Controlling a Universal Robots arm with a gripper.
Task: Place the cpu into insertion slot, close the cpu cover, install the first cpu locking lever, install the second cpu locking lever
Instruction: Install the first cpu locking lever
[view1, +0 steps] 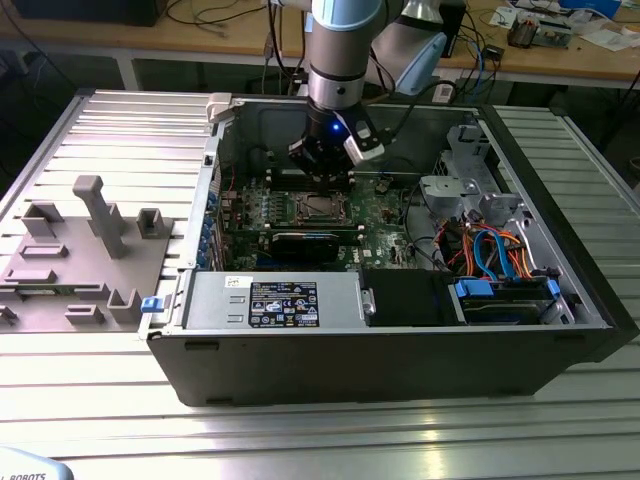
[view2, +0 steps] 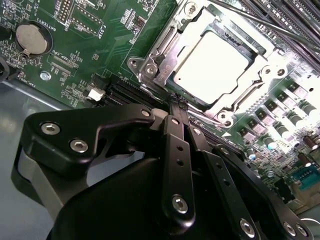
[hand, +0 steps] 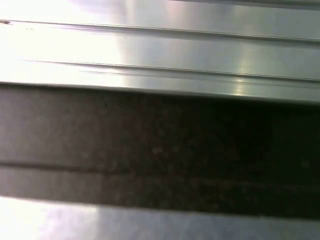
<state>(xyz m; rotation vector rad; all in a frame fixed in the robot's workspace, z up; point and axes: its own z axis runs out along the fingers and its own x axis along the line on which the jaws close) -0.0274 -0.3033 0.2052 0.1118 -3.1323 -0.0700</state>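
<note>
black tool (view2: 178, 101) hovering by silvery square cpu cover (view2: 165, 45), fingers pinched together, gripping nothing; silver-grey square cpu (view2: 210, 67) sitting in metal-rimmed insertion slot (view1: 318, 208), cover down.

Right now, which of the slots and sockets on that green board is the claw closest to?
The square insertion slot with the silvery cpu cover framing the bright cpu. The claw sits just beside it; the long narrow memory slots lie beyond it.
</note>
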